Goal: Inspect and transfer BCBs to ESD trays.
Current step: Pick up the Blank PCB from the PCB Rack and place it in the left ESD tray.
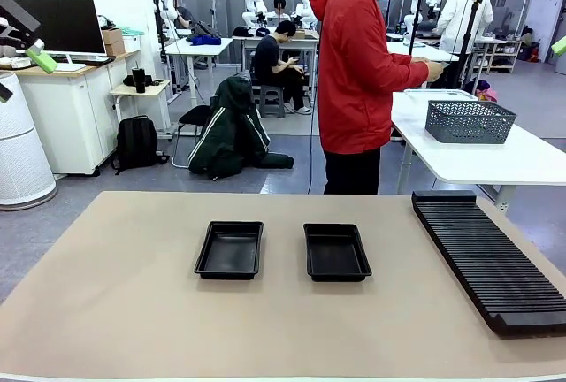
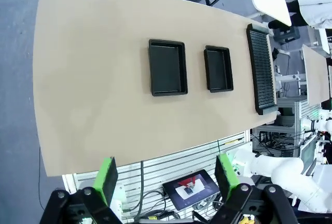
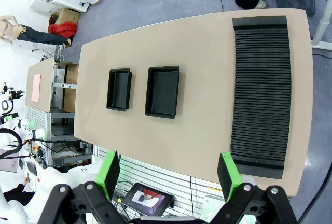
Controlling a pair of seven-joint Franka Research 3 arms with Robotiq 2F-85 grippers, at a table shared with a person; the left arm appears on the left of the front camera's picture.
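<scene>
As we judge it, the transfer has not begun. The two ESD trays, the left tray (image 1: 229,250) and the right tray (image 1: 336,252), lie side by side in the middle of the worktop (image 1: 115,302) with bare floors, so every board is left to inspect and place. We cannot tell whether the ribbed rack (image 1: 486,258) at the robot's right holds any BCBs; its slots look dark, perhaps empty. The person (image 1: 358,72) stands at the far side, turned towards a mesh basket (image 1: 470,121) on a side table. The left fingers (image 2: 107,178) are spread wide with nothing between them, and so are the right fingers (image 3: 109,175). Both pairs hang high above the worktop's near edge, well apart from the trays ahead.
</scene>
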